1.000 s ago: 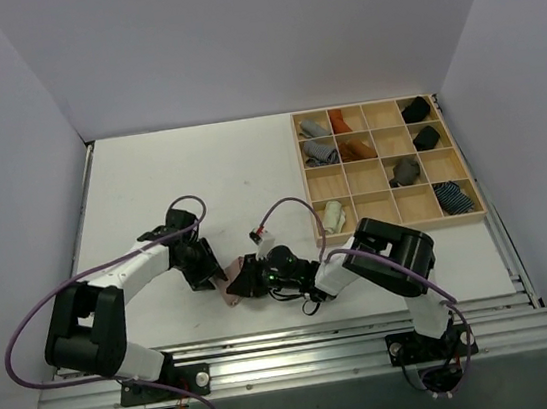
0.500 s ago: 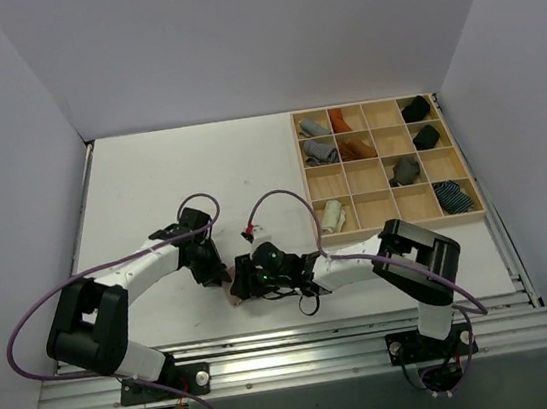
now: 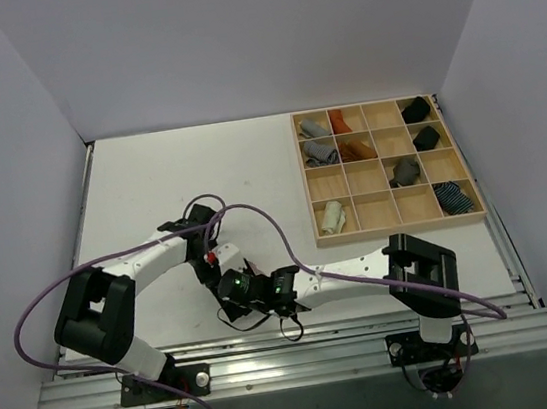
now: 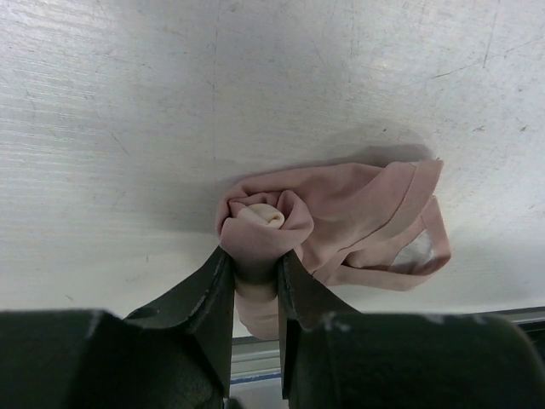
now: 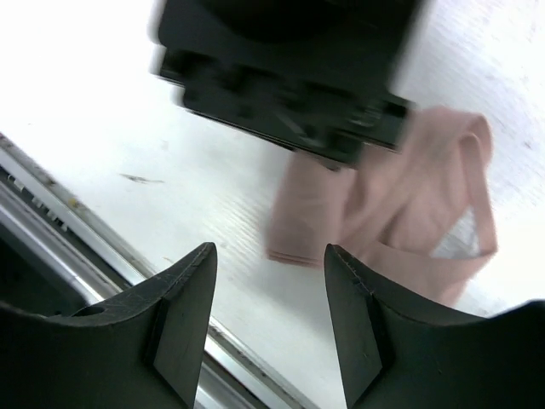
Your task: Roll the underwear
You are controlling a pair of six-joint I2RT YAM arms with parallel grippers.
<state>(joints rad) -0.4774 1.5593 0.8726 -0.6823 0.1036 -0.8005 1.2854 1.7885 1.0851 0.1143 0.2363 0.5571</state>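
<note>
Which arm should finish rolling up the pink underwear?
The left one. The left fingers pinch the rolled end of the pink underwear. The right fingers are open and hold nothing, with the cloth ahead of them.

Left gripper (image 4: 254, 266) pinched on the underwear (image 4: 341, 204), right gripper (image 5: 268, 251) partly open, both wrists low, apparently almost touching.

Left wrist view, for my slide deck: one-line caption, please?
Left gripper pinches the rolled end of the pink underwear on the white table, the rest unrolled.
</note>
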